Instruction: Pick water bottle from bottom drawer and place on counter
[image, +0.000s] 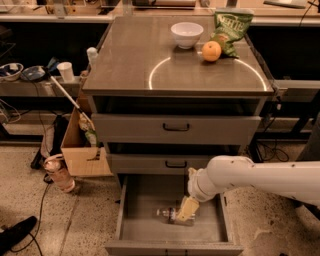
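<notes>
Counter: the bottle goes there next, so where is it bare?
The counter is bare on its left half and front edge. Back right is crowded: bowl, orange, chip bag. The gripper is in the bottom drawer at the water bottle.
</notes>
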